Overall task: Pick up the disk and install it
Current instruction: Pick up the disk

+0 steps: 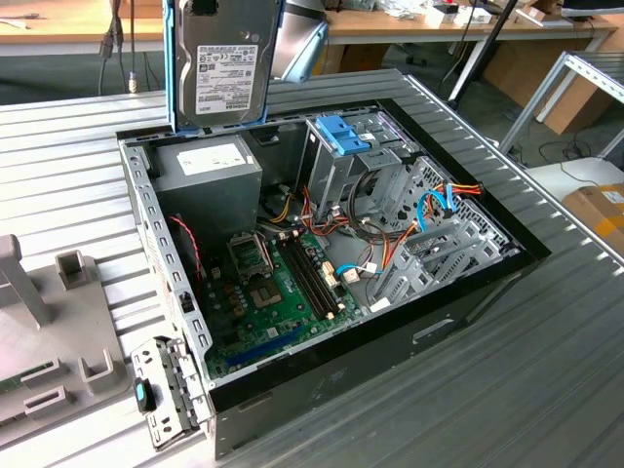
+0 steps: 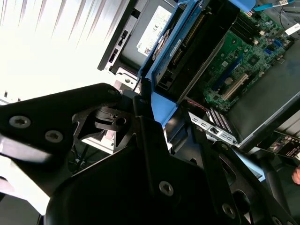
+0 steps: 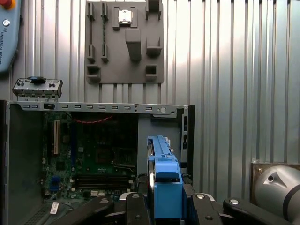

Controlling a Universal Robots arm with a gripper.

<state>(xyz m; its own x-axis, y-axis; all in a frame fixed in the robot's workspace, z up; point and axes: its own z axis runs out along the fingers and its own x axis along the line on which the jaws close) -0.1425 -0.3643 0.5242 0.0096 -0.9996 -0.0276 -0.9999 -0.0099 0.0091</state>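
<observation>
while the gripper (image 3: 166,206) pinches the disk (image 1: 226,63) by its light-blue carrier rails (image 3: 166,187), the disk hangs upright above the open computer case (image 1: 390,370), directly over the grey power-supply box (image 1: 210,171) in the case's corner.

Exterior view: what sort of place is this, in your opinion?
Probably a robotics lab or test workshop. An open computer case sits on a ribbed metal table, wooden workbenches with cables stand behind, and the claw holds the disk above the case.

An open computer case (image 1: 322,390) lies on a ribbed metal table (image 1: 546,380).
</observation>
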